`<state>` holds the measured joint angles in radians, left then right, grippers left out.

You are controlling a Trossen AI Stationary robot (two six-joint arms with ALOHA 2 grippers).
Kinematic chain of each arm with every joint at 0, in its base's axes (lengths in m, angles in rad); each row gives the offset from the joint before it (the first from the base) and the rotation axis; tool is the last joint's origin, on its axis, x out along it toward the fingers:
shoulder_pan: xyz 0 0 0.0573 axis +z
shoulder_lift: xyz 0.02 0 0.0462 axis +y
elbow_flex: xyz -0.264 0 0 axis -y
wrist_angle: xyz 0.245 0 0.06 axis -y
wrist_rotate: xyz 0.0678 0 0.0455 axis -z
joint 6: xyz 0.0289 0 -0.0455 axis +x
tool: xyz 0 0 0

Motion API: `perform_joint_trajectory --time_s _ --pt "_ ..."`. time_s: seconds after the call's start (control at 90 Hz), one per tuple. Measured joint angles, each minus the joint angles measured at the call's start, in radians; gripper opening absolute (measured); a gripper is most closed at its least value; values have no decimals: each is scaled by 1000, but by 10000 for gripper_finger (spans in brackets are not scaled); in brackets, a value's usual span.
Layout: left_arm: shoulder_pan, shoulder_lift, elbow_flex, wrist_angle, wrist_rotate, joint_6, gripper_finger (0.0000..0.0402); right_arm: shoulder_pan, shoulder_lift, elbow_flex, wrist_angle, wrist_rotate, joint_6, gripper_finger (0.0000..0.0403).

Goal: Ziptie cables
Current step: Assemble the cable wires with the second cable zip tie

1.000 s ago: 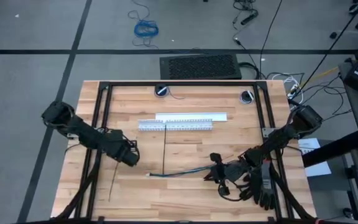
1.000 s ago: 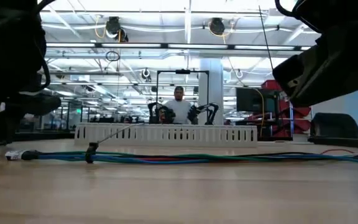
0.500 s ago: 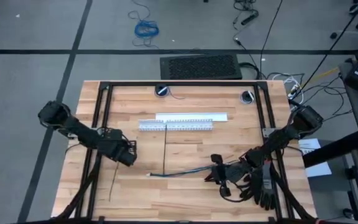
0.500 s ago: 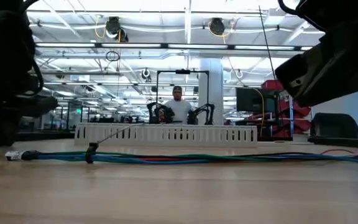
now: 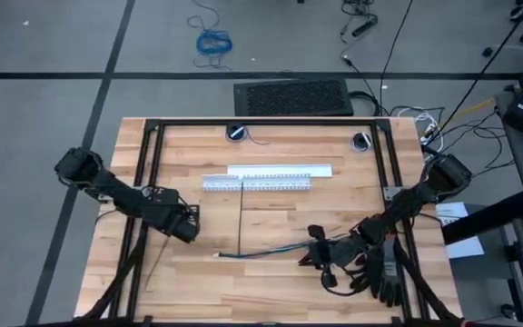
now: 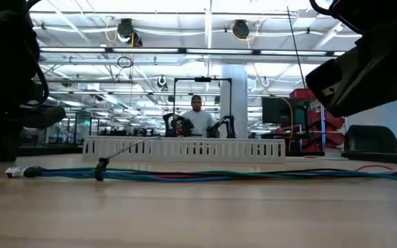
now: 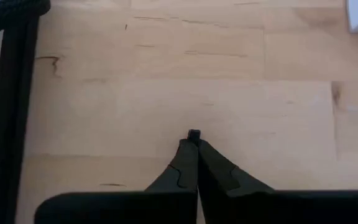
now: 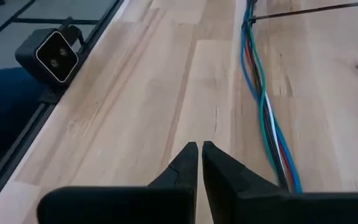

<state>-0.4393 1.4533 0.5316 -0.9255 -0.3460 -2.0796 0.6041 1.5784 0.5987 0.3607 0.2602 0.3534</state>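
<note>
The cables point(image 5: 266, 252) lie flat across the near middle of the table; in the right wrist view the cables point(image 8: 263, 99) run past beside the fingers. One ziptie point(image 5: 241, 216) stretches from the bundle toward the far edge, its head point(image 6: 102, 166) sitting at the bundle. A second ziptie point(image 5: 150, 271) trails from my left gripper point(image 5: 187, 232) toward the near edge. My left gripper point(image 7: 194, 142) is shut on it. At the bundle's right end my right gripper point(image 5: 314, 249) is shut with nothing between its fingers point(image 8: 199, 149). My left gripper pinches one end of the second ziptie point(image 7: 194, 133) between its fingertips; only a small dark stub shows past them. The fingers slant down toward the tabletop. The gripper hides the rest of the strip in the wrist view.
A white slotted duct point(image 5: 257, 183) and a white strip point(image 5: 280, 170) lie at the far middle. A black glove point(image 5: 384, 282) lies near the right front corner. Black frame rails point(image 5: 143, 182) border the table. A small camera point(image 8: 56, 55) sits at the near edge. A person point(image 6: 196, 118) stands far behind.
My left gripper has shifted a little toward the table's left edge, and the ziptie it holds has gone along with it.
</note>
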Motion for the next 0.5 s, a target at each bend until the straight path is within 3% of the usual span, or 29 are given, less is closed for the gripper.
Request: perform_joint_trajectory --time_s 0.144,0.5 --pt "-17 7 92 -20 -87 3 0 0 0 0 0 0 -3 13" --pt "-115 2 339 -69 -549 108 0 8 0 0 4 -1 0 13"
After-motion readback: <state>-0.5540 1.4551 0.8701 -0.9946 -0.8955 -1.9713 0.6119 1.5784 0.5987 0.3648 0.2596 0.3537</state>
